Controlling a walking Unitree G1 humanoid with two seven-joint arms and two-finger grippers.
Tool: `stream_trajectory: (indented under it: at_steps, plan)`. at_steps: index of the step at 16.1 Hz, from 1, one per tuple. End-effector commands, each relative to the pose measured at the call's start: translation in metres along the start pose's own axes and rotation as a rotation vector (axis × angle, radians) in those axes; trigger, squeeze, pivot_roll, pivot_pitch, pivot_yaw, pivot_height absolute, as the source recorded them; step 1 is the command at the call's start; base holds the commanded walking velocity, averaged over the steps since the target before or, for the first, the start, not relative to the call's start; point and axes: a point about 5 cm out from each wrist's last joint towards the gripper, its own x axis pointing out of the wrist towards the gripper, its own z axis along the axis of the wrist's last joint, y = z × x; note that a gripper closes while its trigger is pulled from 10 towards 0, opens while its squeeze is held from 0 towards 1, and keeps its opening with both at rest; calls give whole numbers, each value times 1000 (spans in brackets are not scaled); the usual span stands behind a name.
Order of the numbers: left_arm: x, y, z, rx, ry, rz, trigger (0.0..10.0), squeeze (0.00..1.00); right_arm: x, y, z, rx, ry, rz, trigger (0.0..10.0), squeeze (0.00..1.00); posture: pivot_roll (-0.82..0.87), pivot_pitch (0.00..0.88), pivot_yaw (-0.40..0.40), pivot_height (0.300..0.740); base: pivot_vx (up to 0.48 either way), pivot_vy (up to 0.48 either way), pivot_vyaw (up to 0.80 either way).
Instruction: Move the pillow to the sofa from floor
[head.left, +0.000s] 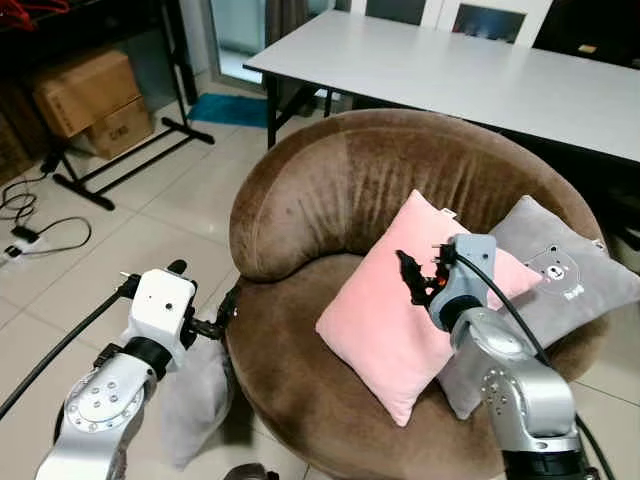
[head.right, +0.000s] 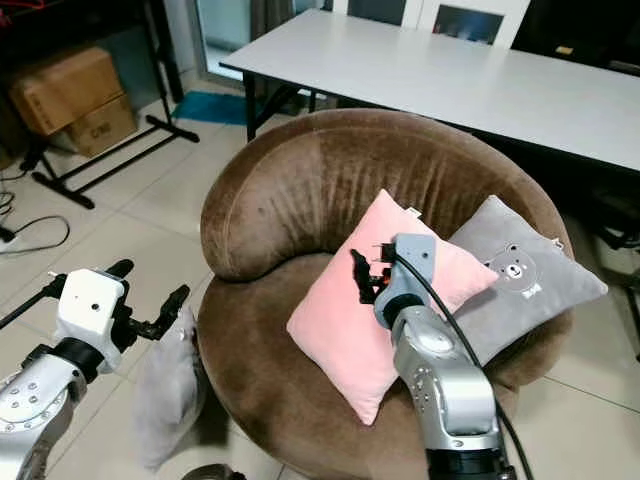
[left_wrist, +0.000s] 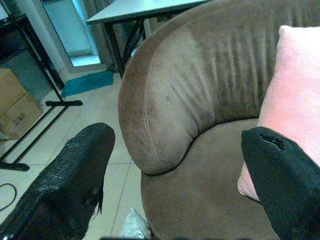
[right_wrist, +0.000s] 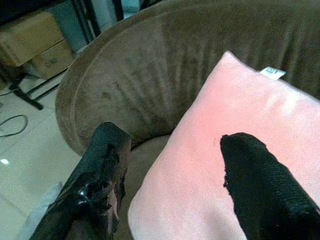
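Note:
A limp grey pillow (head.left: 195, 400) stands on the tiled floor, leaning against the left side of the round brown sofa (head.left: 330, 190). My left gripper (head.left: 205, 290) hovers just above the pillow's top edge, open, with nothing between its fingers (left_wrist: 75, 175). A corner of that pillow (left_wrist: 132, 227) shows below it. On the sofa seat a pink pillow (head.left: 390, 320) leans on the backrest, beside a grey bear pillow (head.left: 560, 270). My right gripper (head.left: 420, 272) is open over the pink pillow (right_wrist: 225, 150), holding nothing.
A white table (head.left: 470, 70) stands right behind the sofa. Cardboard boxes (head.left: 90, 95) and the black legs of a rack (head.left: 130, 165) are at the far left. Cables and a power strip (head.left: 25, 240) lie on the floor tiles there.

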Motion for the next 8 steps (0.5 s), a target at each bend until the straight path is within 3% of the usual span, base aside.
stream_trajectory:
  at_steps: [1, 8]
  plan:
    - [-3, -2, -1, 5, 7, 10, 10000, 0, -1, -3, 0, -16, 13, 8, 10000, 1000, -13, 0, -53, 740, 0, 322, 0]
    - [-8, 1, -7, 8, 20, 53, 10000, 0, 2, 1, -8, -52, 58, 36, 10000, 1000, 6, 0, -65, 740, 0, 326, 0]
